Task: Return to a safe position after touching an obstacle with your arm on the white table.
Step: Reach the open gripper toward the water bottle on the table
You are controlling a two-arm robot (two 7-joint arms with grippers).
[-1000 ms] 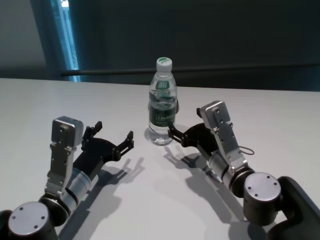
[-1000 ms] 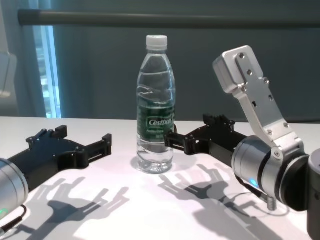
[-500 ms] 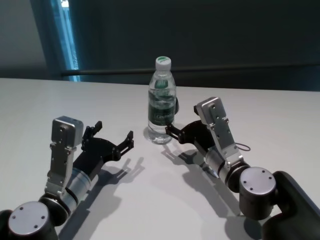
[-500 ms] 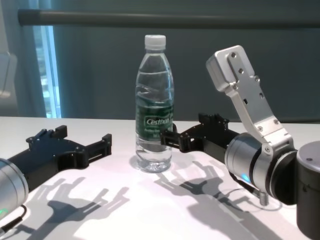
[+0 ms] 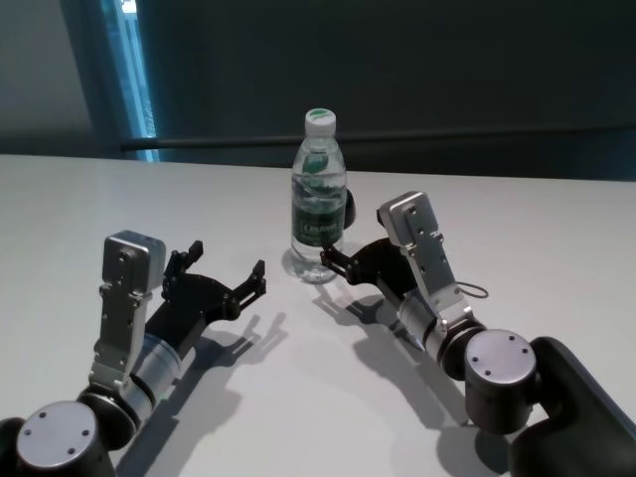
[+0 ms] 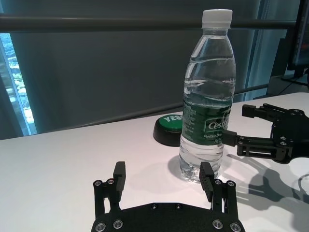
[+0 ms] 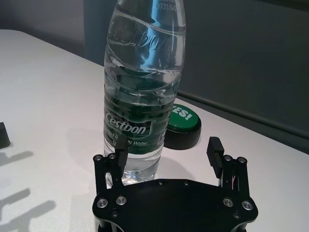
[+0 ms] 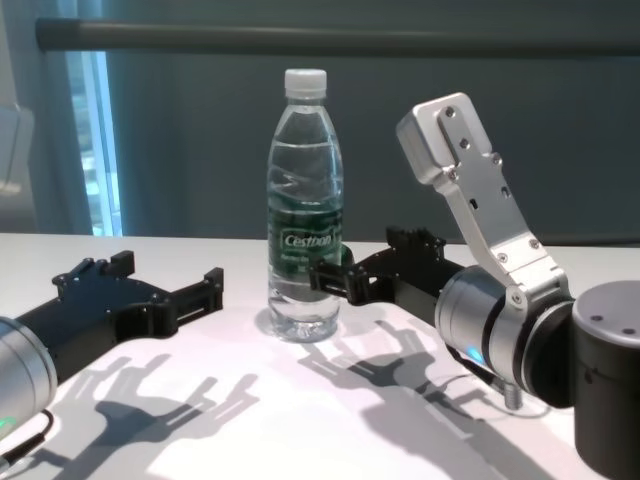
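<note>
The obstacle, a clear water bottle [image 5: 318, 204] [image 8: 305, 230] with a white cap and dark green label, stands upright on the white table [image 5: 89, 199] [image 8: 250, 420]. My right gripper [image 5: 343, 243] [image 8: 355, 258] [image 7: 166, 145] is open and lies low beside the bottle's right side. One of its fingers [image 7: 120, 147] rests against the bottle [image 7: 145, 72] at the lower part of the label. My left gripper [image 5: 227, 260] [image 8: 168, 270] [image 6: 162, 171] is open and empty, held low above the table left of the bottle [image 6: 208, 96] and apart from it.
A dark round button with a green top [image 6: 169, 130] [image 7: 182, 123] sits on the table just behind the bottle. A thin cable [image 5: 477, 291] loops off the right wrist. A dark rail and wall run behind the table's far edge.
My right arm has swung left, and the bottle has slid slightly left with the gripper finger against it. The left arm has not moved.
</note>
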